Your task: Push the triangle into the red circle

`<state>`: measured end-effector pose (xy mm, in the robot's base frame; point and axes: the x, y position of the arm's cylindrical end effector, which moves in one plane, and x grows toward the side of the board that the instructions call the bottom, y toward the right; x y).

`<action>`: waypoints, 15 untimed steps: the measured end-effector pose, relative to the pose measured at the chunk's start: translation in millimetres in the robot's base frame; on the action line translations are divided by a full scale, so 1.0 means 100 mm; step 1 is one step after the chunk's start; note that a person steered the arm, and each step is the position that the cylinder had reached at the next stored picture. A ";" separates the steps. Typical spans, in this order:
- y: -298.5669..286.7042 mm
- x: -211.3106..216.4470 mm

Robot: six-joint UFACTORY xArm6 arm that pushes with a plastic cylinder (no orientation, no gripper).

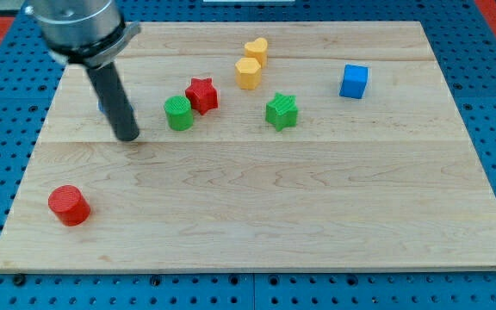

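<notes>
The red circle [68, 205] lies near the board's bottom left corner. My tip [127, 136] rests on the board at the view's left, above and to the right of the red circle. A small sliver of a blue block [101, 107] shows at the rod's left edge, just above the tip. The rod hides most of it, so its shape cannot be made out. No other triangle shows in the view.
A green circle [178, 113] and a red star [201, 95] touch each other to the right of my tip. Further right are a yellow hexagon [248, 73], a yellow heart [256, 50], a green star [282, 111] and a blue cube [354, 81].
</notes>
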<state>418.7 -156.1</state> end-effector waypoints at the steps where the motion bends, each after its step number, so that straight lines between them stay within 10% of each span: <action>1: 0.39 -0.40; 5: -0.40 -0.76; 7: -0.42 0.28; 11: -0.79 -0.39; 13: -0.60 0.61; 15: -0.45 -0.07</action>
<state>411.3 -200.7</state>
